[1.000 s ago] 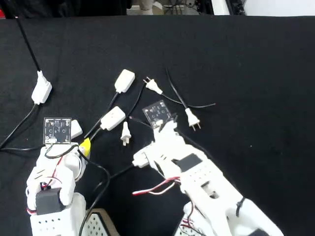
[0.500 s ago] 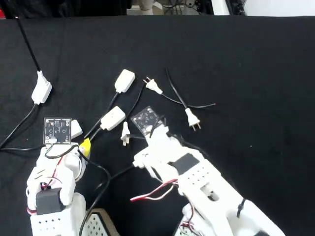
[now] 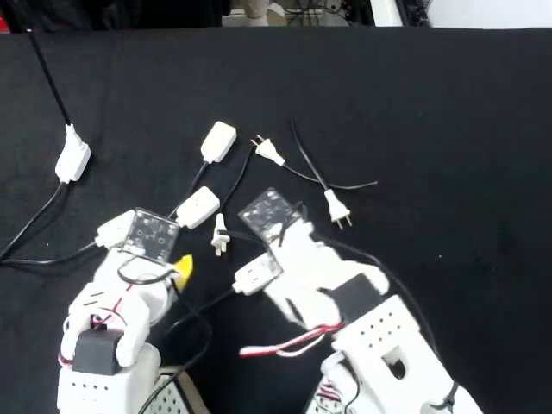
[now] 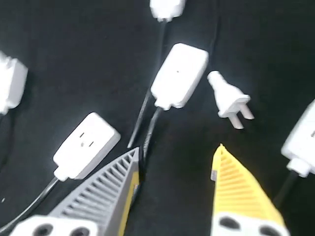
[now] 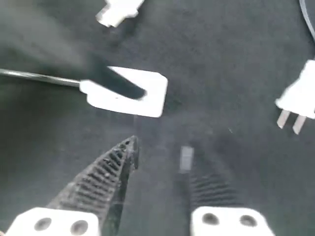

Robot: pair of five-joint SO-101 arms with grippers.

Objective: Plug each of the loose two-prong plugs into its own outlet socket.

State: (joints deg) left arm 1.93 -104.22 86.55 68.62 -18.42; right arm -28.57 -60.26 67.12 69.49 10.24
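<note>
In the left wrist view my left gripper [image 4: 176, 150] is open over the black cloth, grey and yellow fingers apart with nothing between them. Just beyond it lie a white outlet socket [image 4: 179, 76], a second socket [image 4: 86, 145] and a loose two-prong plug [image 4: 228, 98]. My right gripper [image 5: 157, 150] is open too, just short of a white socket [image 5: 128, 93] crossed by a black cable, with a plug [image 5: 298, 101] to one side. From above, three loose plugs [image 3: 220, 233] [image 3: 270, 153] [image 3: 336, 207] lie near two sockets [image 3: 198, 207] [image 3: 218, 141].
Another white socket [image 3: 72, 157] on a black cord lies far left. Black cables [image 3: 328, 177] trail across the cloth between the plugs. The left arm [image 3: 129, 285] and right arm [image 3: 336, 285] stand close together at the near edge.
The left arm has swung to the right, toward the sockets and the nearest plug. The right arm's wrist has shifted right and turned a little.
</note>
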